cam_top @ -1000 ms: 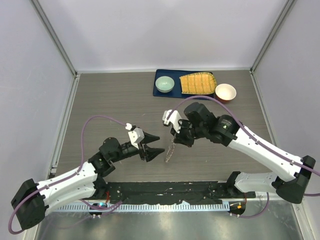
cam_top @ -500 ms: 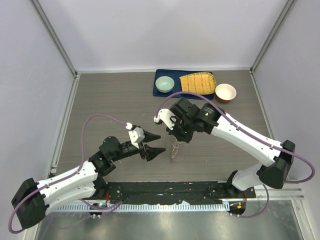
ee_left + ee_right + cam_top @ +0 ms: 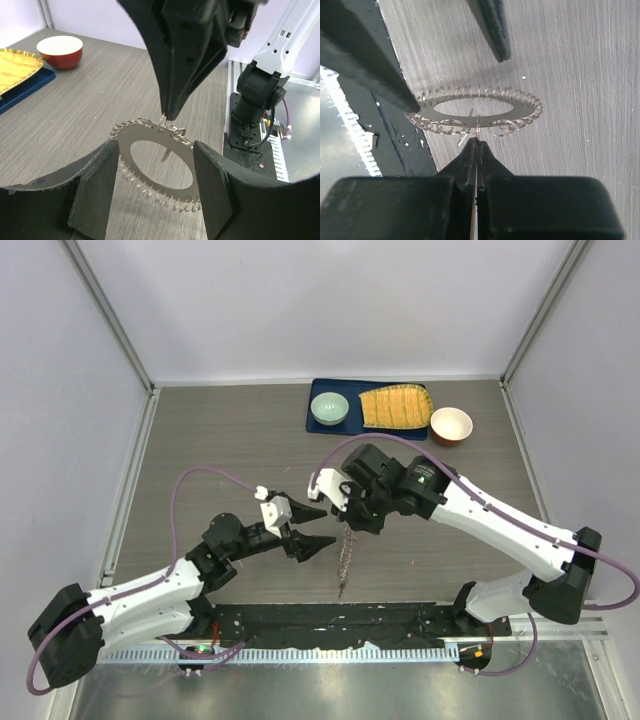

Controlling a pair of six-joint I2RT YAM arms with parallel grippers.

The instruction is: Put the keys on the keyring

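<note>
- Right wrist view: right gripper [image 3: 477,144], jaws closed tight on a small loop at the near edge of the keyring [image 3: 525,107]. A thin key [image 3: 464,136] hangs beside the pinch.
- Top view: the keyring shows edge-on only, hanging above the desk [image 3: 220,440].
- Left wrist view: left gripper [image 3: 155,146], jaws open, flanking the ring.
- Tray [image 3: 316,426] and red bowl [image 3: 451,425] sit side by side.

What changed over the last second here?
The right gripper turned, so the hanging keyring now stretches further toward the near edge; the left gripper edged slightly toward it. Nothing grabbed or released: right jaws stay shut on the keyring, left jaws open.
</note>
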